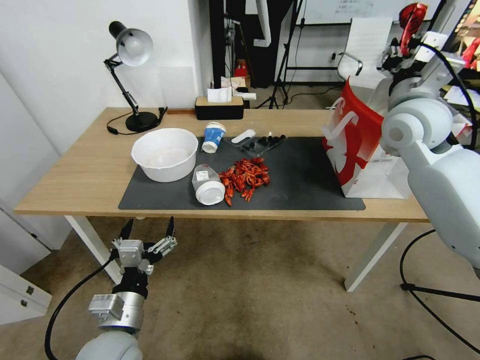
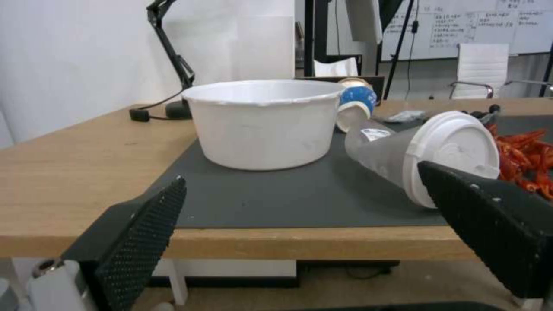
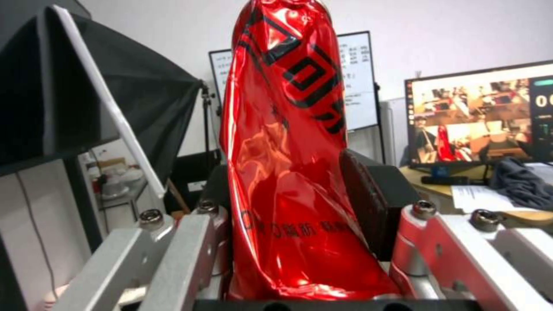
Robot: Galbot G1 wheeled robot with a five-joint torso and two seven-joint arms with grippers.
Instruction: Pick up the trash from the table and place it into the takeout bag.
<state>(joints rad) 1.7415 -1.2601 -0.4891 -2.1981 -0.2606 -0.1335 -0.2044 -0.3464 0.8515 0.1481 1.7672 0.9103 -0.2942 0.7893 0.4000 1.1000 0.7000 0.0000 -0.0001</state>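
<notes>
Red wrapper point(image 3: 288, 172) is pinched between the right gripper's point(image 1: 411, 25) fingers, raised above the takeout bag point(image 1: 360, 150) at the table's point(image 1: 90, 170) right end. Left gripper point(image 1: 147, 229) is just in front of the table's front edge and a little above it, fingers spread, facing the lidded cup point(image 2: 426, 155).

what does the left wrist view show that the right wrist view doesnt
Left wrist view alone: the open left gripper before the table edge, facing a white bowl, a tipped white-lidded clear cup, a blue-and-white paper cup and red scraps on the dark mat.

Right wrist view alone: the right gripper shut on a shiny red wrapper, with a computer monitor behind.

Both: a whiteboard on the back wall.
</notes>
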